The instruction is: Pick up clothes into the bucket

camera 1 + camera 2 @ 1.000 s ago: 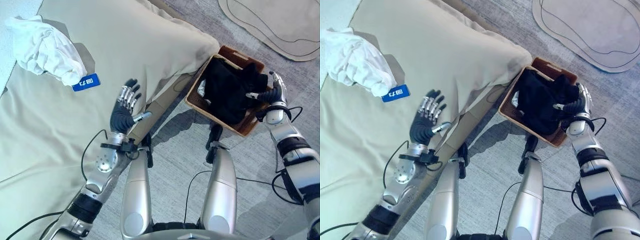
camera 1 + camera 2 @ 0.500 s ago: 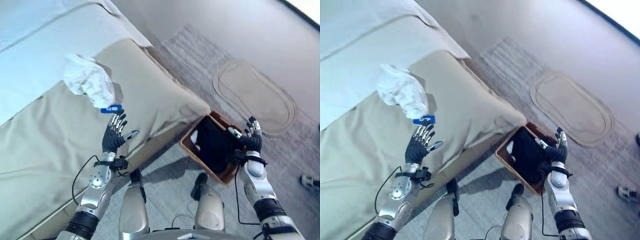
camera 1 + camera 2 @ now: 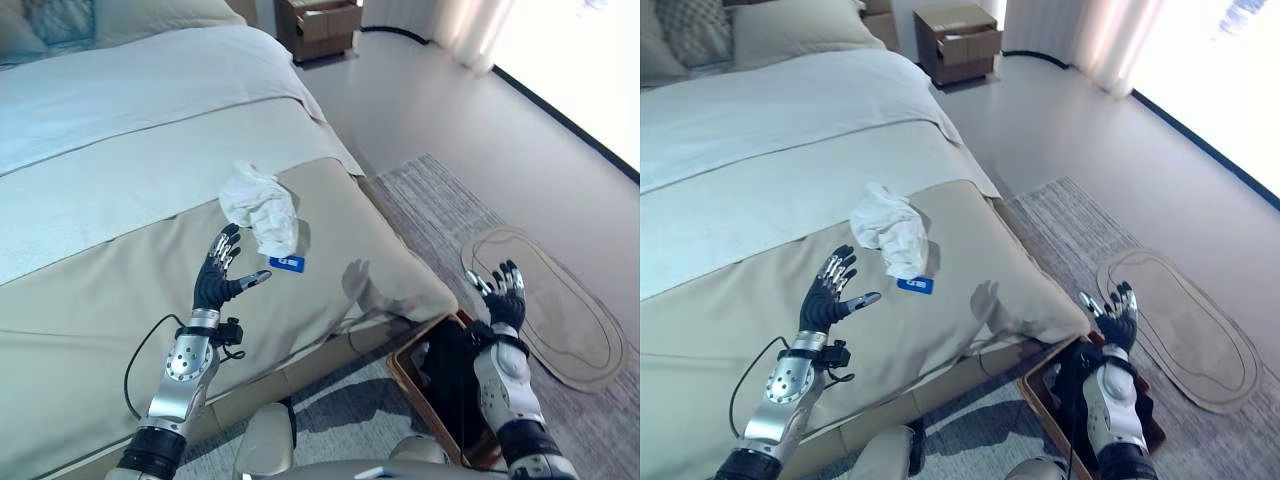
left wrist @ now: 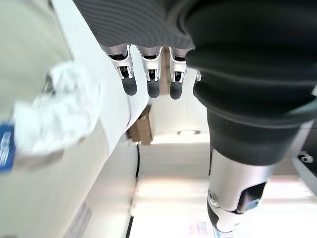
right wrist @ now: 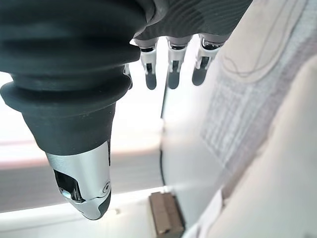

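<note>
Holding dark clothes (image 3: 452, 375), the basket (image 3: 408, 372) sits beside the bed (image 3: 120, 290) — both robot hands, left (image 3: 215, 283) and right (image 3: 503, 305), spread empty.

White crumpled garment (image 3: 258, 203) on beige bed cover (image 3: 120, 290); blue tag (image 3: 288, 264) beside it. Brown basket (image 3: 425, 392) holds black clothes (image 3: 452, 375). Grey striped rug (image 3: 440, 210).

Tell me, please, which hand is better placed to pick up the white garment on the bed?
The left hand, probably: it hovers open over the bed beside the white garment, while the right hand is raised open above the basket.
</note>
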Robot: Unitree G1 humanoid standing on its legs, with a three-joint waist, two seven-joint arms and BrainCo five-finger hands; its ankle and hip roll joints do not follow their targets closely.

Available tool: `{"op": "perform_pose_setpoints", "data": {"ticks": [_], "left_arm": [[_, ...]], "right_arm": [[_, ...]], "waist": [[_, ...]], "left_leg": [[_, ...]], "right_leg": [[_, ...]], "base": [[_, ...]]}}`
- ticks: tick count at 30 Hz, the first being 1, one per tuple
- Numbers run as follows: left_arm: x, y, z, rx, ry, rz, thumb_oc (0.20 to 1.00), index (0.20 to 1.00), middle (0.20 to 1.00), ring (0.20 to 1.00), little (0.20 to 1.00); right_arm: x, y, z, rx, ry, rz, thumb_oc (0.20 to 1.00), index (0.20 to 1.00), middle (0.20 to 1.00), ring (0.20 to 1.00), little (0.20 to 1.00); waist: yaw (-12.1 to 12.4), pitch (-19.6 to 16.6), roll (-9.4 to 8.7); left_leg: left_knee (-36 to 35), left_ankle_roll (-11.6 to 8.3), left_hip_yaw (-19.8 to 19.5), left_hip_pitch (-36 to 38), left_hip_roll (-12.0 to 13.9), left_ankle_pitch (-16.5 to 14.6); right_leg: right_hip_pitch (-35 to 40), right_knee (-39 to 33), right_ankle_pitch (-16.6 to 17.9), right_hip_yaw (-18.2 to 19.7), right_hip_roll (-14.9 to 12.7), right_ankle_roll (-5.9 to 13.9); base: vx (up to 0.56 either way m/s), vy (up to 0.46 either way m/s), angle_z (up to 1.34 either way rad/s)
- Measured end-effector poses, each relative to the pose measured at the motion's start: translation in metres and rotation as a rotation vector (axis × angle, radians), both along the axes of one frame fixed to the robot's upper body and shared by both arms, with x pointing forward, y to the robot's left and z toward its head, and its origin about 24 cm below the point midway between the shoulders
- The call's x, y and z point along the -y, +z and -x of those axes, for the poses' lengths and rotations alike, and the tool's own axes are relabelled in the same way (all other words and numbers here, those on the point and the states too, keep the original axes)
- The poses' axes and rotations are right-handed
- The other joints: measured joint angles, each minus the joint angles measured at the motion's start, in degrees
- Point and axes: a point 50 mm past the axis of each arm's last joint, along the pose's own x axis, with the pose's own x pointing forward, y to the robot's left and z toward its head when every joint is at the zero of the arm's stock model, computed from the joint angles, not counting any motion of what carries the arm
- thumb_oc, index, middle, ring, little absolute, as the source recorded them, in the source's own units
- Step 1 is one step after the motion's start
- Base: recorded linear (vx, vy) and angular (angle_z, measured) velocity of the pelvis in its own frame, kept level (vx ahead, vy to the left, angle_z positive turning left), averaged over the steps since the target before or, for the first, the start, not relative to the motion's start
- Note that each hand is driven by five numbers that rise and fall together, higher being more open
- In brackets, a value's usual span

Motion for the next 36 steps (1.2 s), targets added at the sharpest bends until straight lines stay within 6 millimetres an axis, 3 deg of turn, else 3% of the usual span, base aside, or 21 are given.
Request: {"op": "perform_pose_setpoints", "data": {"ticks": [1,2,4,7,10,13,14,16,19,21,22,23,25,27,29,30,32,33,35,36], "left_arm": [[-0.009,-0.001,0.003,-0.012,0.036,-0.008,1.0,1.0,1.0,1.0,1.0],[-0.011,-0.003,0.005,-0.018,0.043,-0.007,1.0,1.0,1.0,1.0,1.0],[-0.019,-0.011,0.015,-0.061,0.076,-0.012,1.0,1.0,1.0,1.0,1.0],[-0.017,-0.015,0.018,-0.078,0.068,-0.005,1.0,1.0,1.0,1.0,1.0],[-0.011,-0.021,0.02,-0.107,0.045,-0.034,1.0,1.0,1.0,1.0,1.0],[-0.008,-0.024,0.017,-0.119,0.035,-0.074,1.0,1.0,1.0,1.0,1.0],[-0.006,-0.025,0.016,-0.12,0.033,-0.069,1.0,1.0,1.0,1.0,1.0],[-0.004,-0.025,0.015,-0.117,0.033,-0.064,1.0,1.0,1.0,1.0,1.0],[0.004,-0.017,0.004,-0.072,0.028,-0.047,1.0,1.0,1.0,1.0,1.0],[0.008,-0.008,-0.006,-0.034,0.017,-0.045,1.0,1.0,1.0,1.0,1.0],[0.01,-0.001,-0.012,-0.003,0.01,-0.063,1.0,1.0,1.0,1.0,1.0],[0.011,0.008,-0.02,0.034,0.01,-0.076,1.0,1.0,1.0,1.0,1.0],[0.013,0.012,-0.024,0.053,0.013,-0.075,1.0,1.0,1.0,1.0,1.0],[0.018,0.025,-0.034,0.11,0.02,-0.097,1.0,1.0,1.0,1.0,1.0],[0.019,0.035,-0.042,0.154,0.04,-0.108,1.0,1.0,1.0,1.0,1.0],[0.02,0.039,-0.045,0.166,0.045,-0.109,1.0,1.0,1.0,1.0,1.0],[0.021,0.052,-0.053,0.224,0.075,-0.173,1.0,1.0,1.0,1.0,1.0],[0.02,0.057,-0.057,0.247,0.084,-0.233,1.0,1.0,1.0,1.0,1.0],[0.019,0.067,-0.065,0.291,0.088,-0.349,1.0,1.0,1.0,1.0,1.0],[0.017,0.079,-0.07,0.338,0.103,-0.408,1.0,1.0,1.0,1.0,1.0]], "right_arm": [[-0.004,-0.009,0.009,-0.035,0.006,-0.016,1.0,1.0,1.0,1.0,1.0],[-0.004,-0.012,0.013,-0.047,0.009,-0.02,1.0,1.0,1.0,1.0,1.0],[-0.006,-0.013,0.013,-0.043,0.024,-0.034,1.0,1.0,1.0,1.0,1.0],[-0.003,-0.015,0.017,-0.053,0.021,-0.032,1.0,1.0,1.0,1.0,1.0],[-0.003,-0.016,0.018,-0.058,0.02,-0.032,1.0,1.0,1.0,1.0,1.0],[-0.003,-0.027,0.032,-0.112,0.005,-0.044,1.0,1.0,1.0,1.0,1.0],[-0.002,-0.029,0.033,-0.127,0.003,-0.041,1.0,1.0,1.0,1.0,1.0],[0.001,-0.026,0.029,-0.114,0.007,-0.031,1.0,1.0,1.0,1.0,1.0],[0.011,-0.019,0.025,-0.097,0.003,0.003,1.0,1.0,1.0,1.0,1.0],[0.019,-0.014,0.023,-0.078,-0.012,0.016,1.0,1.0,1.0,1.0,1.0],[0.022,-0.01,0.019,-0.062,-0.015,0.026,1.0,1.0,1.0,1.0,1.0],[0.021,-0.007,0.014,-0.045,-0.012,0.022,1.0,1.0,1.0,1.0,1.0],[0.019,-0.002,0.006,-0.017,-0.008,0.012,1.0,1.0,1.0,1.0,1.0],[0.02,0.01,-0.009,0.035,-0.011,0.016,1.0,1.0,1.0,1.0,1.0],[0.017,0.025,-0.027,0.1,0.003,0.027,1.0,1.0,1.0,1.0,1.0],[0.017,0.03,-0.033,0.124,0.005,0.031,1.0,1.0,1.0,1.0,1.0],[0.011,0.047,-0.044,0.194,0.027,0.039,1.0,1.0,1.0,1.0,1.0],[0.004,0.049,-0.047,0.208,0.05,0.041,1.0,1.0,1.0,1.0,1.0],[-0.001,0.054,-0.053,0.23,0.065,0.044,1.0,1.0,1.0,1.0,1.0],[-0.007,0.059,-0.06,0.246,0.079,0.042,1.0,1.0,1.0,1.0,1.0]], "waist": [[0.57,-0.65,-0.7],[0.47,-0.79,-1.19],[-0.28,-0.61,-1.06],[-2.09,-0.62,-2.61],[-2.69,-0.35,-2.77],[-2.72,-1.26,-4.94],[-2.8,-1.08,-4.76],[-2.93,-0.09,-3.11],[-4.86,1.47,-1.27],[-5.95,2.47,-0.54],[-6.61,3.59,-0.32],[-6.73,5.42,-0.84],[-6.22,7.1,-0.52],[-5.83,9.71,-0.87],[-5.32,11.9,-0.89],[-5.6,12.6,-0.78],[-5.41,14.27,-0.92],[-4.97,14.98,-2.3],[-4.94,15.95,-2.54],[-5.41,17.5,-2.29]], "left_leg": [[-3.22,0.61,0.06,1.7,0.2,1.86],[-4.08,1.99,-0.71,2.29,-0.09,1.05],[-8.58,3.42,-2.51,5.18,0.6,2.07],[-11.37,2.72,-1.9,6.12,-0.45,3.7],[-12.75,2.47,-1.87,7.64,-0.64,3.68],[-14.68,-0.69,-1.81,10.24,-1.41,2.91],[-14.26,-1.86,-1.69,10.16,-0.4,2.16],[-13.91,-3.58,-1.09,9.64,2.11,1.43],[-13.45,-4.34,-1.04,8.44,4.89,1.11],[-12.17,-4.91,-1.17,6.65,5.18,1.34],[-8.92,-6.45,-1.06,4.44,5.06,2.22],[-2.95,-6.94,-0.84,1.35,4.53,2.31],[1.55,-7.23,-0.42,-0.29,5.0,2.13],[2.73,-7.53,-0.47,-2.98,4.75,0.36],[-0.79,-6.67,-1.63,-3.89,4.16,0.92],[-1.04,-6.69,-2.36,-4.69,3.85,0.9],[-4.16,-6.89,-0.26,-4.83,3.91,0.25],[-3.96,-5.95,1.47,-6.17,2.12,0.91],[-1.34,-5.09,3.23,-10.33,1.24,0.92],[-0.03,-4.12,3.79,-12.77,1.1,0.92]], "right_leg": [[-3.18,1.15,-3.16,0.92,1.76,1.99],[-4.54,0.92,-4.1,0.39,3.0,2.15],[-6.08,-6.35,-10.7,-1.13,10.11,2.37],[-8.15,-15.64,-10.44,-3.38,11.99,3.6],[-8.86,-24.23,-8.94,-4.67,13.24,3.7],[-4.8,-28.0,-7.18,-2.59,14.36,3.01],[-4.89,-28.86,-4.71,-2.05,15.43,2.29],[-5.2,-29.46,-3.9,-2.05,18.33,1.26],[-6.31,-29.43,-3.45,-3.0,21.02,-0.26],[-7.6,-28.6,-3.67,-3.46,21.26,-1.11],[-9.07,-27.31,-4.6,-3.36,21.44,-1.87],[-9.54,-26.29,-4.71,-3.24,20.44,-2.76],[-9.46,-25.54,-4.74,-2.99,20.67,-3.42],[-10.47,-26.28,-4.96,-1.67,20.29,-5.09],[-12.36,-26.79,-3.73,-1.05,20.33,-6.05],[-12.72,-27.22,-3.0,-0.81,20.33,-6.04],[-15.57,-26.8,-1.75,-0.23,20.35,-4.94],[-17.58,-26.89,0.39,1.5,19.28,-3.94],[-20.83,-27.84,0.07,3.04,17.99,-2.92],[-22.44,-28.37,-1.71,2.98,17.65,-0.49]], "base": [[0.13,0.01,0.37],[0.21,-0.027,-0.02],[0.13,-0.072,0.12],[0.16,-0.099,0.37],[0.11,-0.082,-0.01],[0.09,-0.111,0.05],[0.03,-0.096,-0.14],[0.03,-0.114,-0.29],[-0.01,-0.108,-0.1],[-0.01,-0.125,0.08],[-0.04,-0.099,0.11],[-0.11,-0.042,-0.01],[-0.09,0.01,-0.06],[-0.04,0.105,0.04],[0.01,0.129,-0.07],[-0.06,0.145,-0.11],[-0.14,0.191,-0.19],[-0.13,0.159,-0.26],[-0.12,0.134,-0.34],[-0.07,0.077,-0.28]]}}
